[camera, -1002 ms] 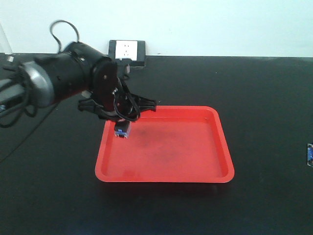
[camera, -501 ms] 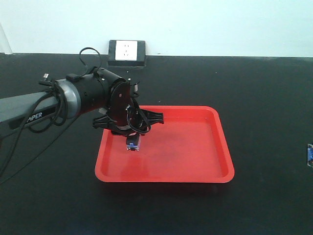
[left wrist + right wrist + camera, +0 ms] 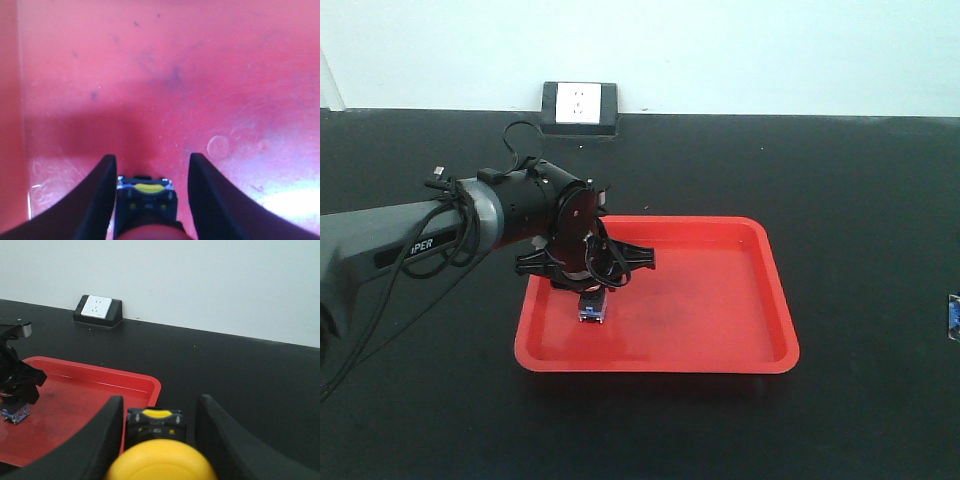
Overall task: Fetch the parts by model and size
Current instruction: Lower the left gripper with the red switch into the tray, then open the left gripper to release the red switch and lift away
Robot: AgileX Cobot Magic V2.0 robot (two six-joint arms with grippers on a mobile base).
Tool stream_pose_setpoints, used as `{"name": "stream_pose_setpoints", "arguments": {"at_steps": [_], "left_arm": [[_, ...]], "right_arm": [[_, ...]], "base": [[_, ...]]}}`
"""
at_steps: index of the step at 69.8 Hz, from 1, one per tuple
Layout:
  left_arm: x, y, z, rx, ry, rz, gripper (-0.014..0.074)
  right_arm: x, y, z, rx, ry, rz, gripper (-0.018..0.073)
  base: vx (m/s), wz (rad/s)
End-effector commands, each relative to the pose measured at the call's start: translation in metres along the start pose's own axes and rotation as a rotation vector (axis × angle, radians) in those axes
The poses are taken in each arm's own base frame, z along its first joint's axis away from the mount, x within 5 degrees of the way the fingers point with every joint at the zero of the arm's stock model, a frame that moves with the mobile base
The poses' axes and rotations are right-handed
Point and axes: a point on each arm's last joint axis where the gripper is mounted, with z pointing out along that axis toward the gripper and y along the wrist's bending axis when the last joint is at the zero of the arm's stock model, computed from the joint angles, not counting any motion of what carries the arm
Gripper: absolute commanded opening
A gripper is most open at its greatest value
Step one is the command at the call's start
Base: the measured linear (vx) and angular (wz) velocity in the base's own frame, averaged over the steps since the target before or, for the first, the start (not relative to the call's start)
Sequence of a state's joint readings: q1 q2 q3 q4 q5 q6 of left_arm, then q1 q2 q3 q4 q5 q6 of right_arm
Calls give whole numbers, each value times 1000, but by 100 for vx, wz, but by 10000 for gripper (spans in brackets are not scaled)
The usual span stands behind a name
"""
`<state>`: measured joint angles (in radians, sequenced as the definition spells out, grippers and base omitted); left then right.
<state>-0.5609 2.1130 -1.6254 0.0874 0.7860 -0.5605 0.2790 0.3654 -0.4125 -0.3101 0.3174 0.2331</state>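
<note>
left gripper clamped on red-capped switch, low over red tray left side. lower till base touches floor, then release. right gripper grips yellow-capped switch right of tray.

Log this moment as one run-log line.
left gripper shut on red-capped switch | over red tray | right gripper shut on yellow-capped switch

front cam: high, wide | L wrist: close above tray | R wrist: low, same tray
</note>
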Motion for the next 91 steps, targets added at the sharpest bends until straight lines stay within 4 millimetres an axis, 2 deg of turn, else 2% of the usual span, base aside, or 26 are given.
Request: {"name": "stream_pose_setpoints", "arguments": {"at_steps": [1, 13, 21, 32, 41, 56, 79, 91], "left_arm": [[-13, -7, -28, 43, -100, 11, 69], [-13, -6, -29, 41, -96, 20, 213], [-13, -6, -30, 39, -94, 25, 369], [-14, -6, -40, 43, -104, 24, 563], [-16, -6, -52, 53, -128, 25, 652], [-21, -2, -83, 36, -199, 59, 662], [-25, 22, -172, -113, -399, 212, 578], [-19, 39, -207, -205, -439, 239, 519]], "right_arm": [[-15, 1, -2, -13, -93, -5, -9], [-15, 1, -2, -13, -93, -5, -9], [-15, 1, -2, -13, -92, -5, -9], [-14, 1, -2, -11, -85, -5, -9], [-14, 1, -2, -12, -85, -2, -9], [-14, 1, -2, -12, -85, -2, -9], [-11, 0, -2, -3, -47, -1, -9], [-10, -1, -2, 0, -35, -1, -9]], "base": [[0, 0], [0, 0], [0, 0], [0, 0], [0, 0], [0, 0], [0, 0], [0, 0]]}}
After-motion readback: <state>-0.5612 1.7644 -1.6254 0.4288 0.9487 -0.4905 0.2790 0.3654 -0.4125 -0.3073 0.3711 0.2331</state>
